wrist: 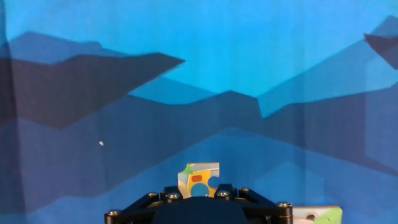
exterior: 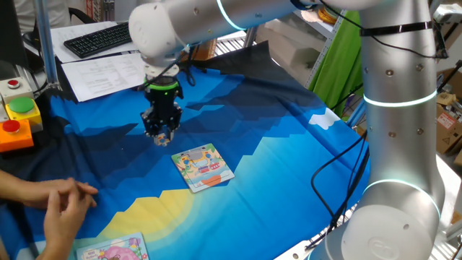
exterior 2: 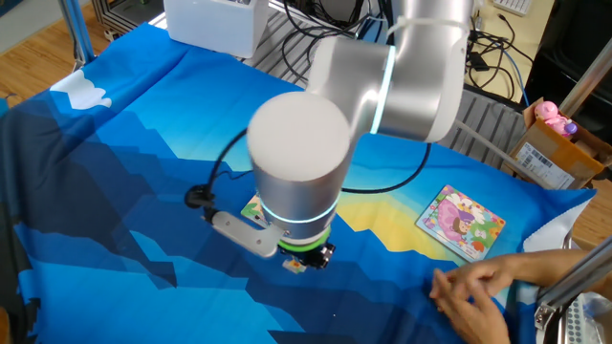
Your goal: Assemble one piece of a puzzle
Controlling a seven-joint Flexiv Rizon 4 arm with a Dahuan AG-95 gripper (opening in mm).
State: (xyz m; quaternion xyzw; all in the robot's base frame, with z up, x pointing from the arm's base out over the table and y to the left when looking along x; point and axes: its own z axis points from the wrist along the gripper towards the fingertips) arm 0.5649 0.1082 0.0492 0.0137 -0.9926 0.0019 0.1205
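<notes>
While the hand (exterior: 160,134) hangs above the blue cloth (exterior: 289,152) over the desk's middle, its fingers are clamped on the piece (wrist: 199,179), lifted clear of the cloth. Just beside it, toward the near edge in one fixed view, the puzzle (exterior: 203,167) lies flat; the other fixed view has the arm's body hiding most of it. A person's hands (exterior: 58,206) rest at the near-left corner, close to a pink board (exterior: 112,249). At the far-left corner sit papers (exterior: 108,72) and a keyboard (exterior: 97,38).

Blue patterned cloth (exterior: 289,166) covers the table; keyboard (exterior: 97,37) behind.
</notes>
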